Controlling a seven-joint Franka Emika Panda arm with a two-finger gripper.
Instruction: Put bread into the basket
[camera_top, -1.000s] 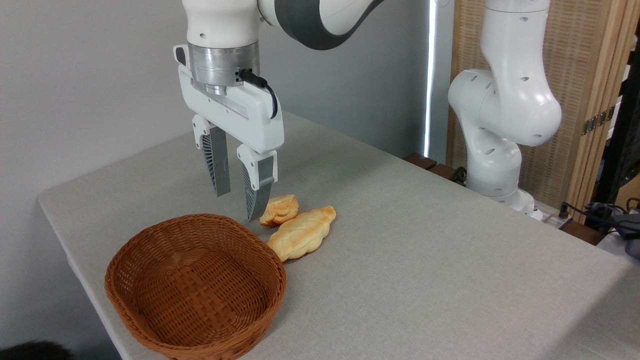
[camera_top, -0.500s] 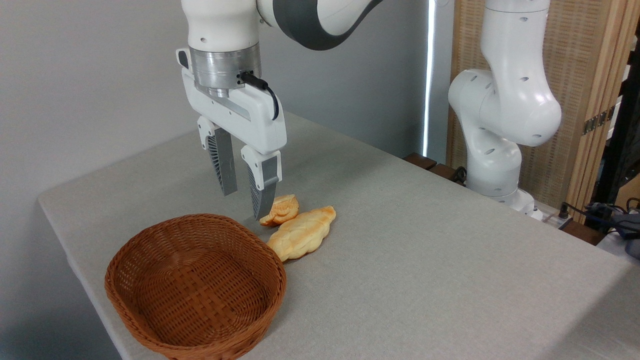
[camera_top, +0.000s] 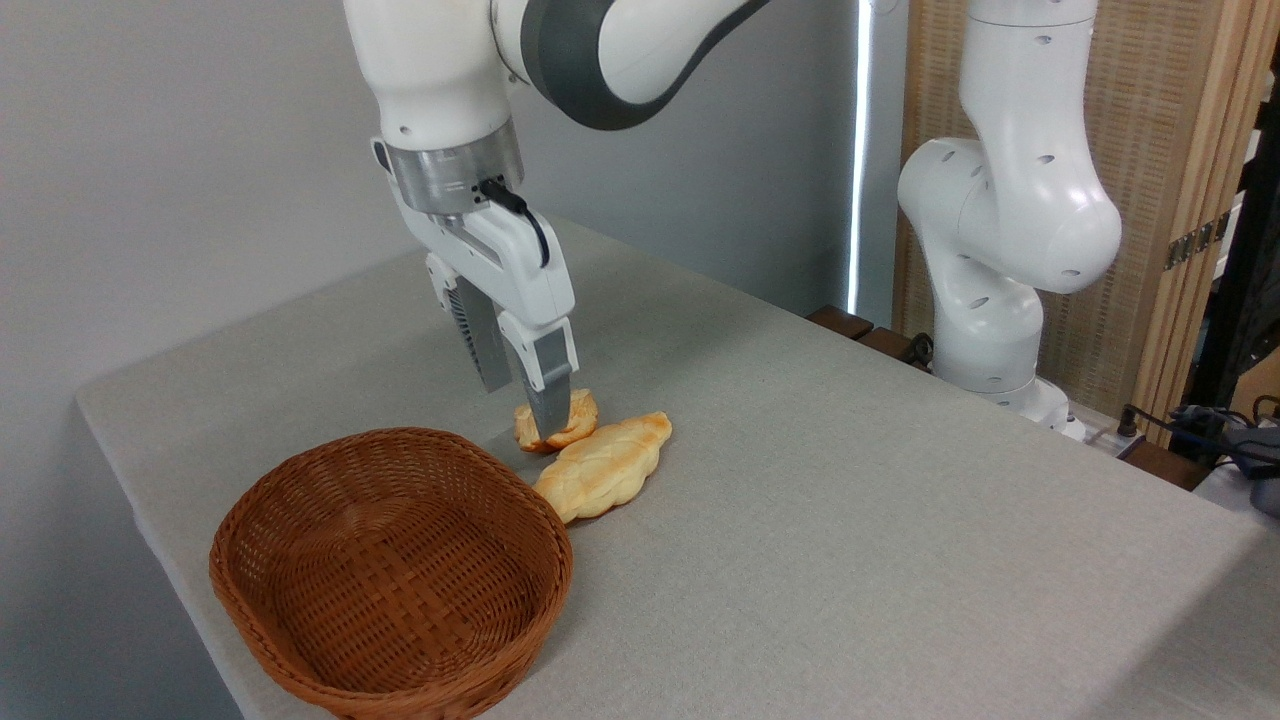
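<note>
The bread (camera_top: 607, 464), a long golden braided loaf, lies on the grey table (camera_top: 850, 520) with its near end touching the basket's right rim. The basket (camera_top: 300, 640), oval reddish-brown wicker, stands at the front left with nothing in it. My gripper (camera_top: 523, 410) hangs tilted just behind the loaf, open, with nothing between its fingers. Its front fingertip (camera_top: 549, 420) is down in front of the small round bun, covering part of it. The gripper is not touching the loaf.
A small round bun (camera_top: 578, 412) sits right behind the loaf, touching it. The arm's white base (camera_top: 1000, 250) rises at the table's back right. The table's left edge runs close by the basket.
The gripper has edged right and down while tilting and turning, staying by the small bun. Loaf, bun and basket have not moved.
</note>
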